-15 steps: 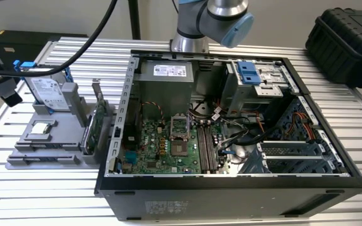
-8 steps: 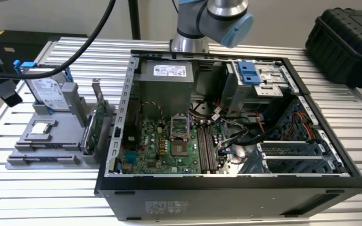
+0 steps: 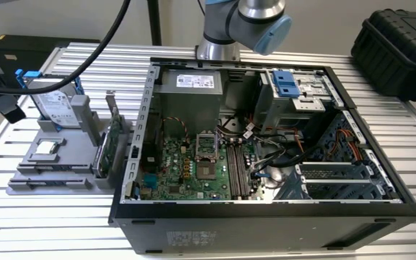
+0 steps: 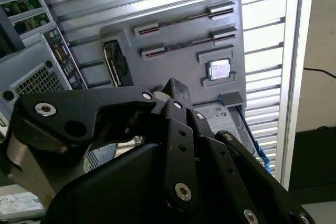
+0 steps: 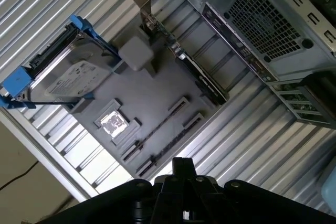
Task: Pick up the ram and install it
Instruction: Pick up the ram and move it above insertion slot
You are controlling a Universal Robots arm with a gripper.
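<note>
White labels sit on the drive (image 5: 68, 80) and the power supply (image 3: 190, 100); I cannot make out their print. The ram (image 5: 156, 128) stands edge-on, a thin dark strip slotted in the grey holder (image 5: 152, 90) on the worktop (image 5: 47, 3). The hand (image 5: 182, 167) hovers above it, closed and empty.

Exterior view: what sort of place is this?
Probably a robotics lab bench: an open computer case lies on a slatted metal table, a grey parts tray beside it, a robot arm standing behind.
</note>
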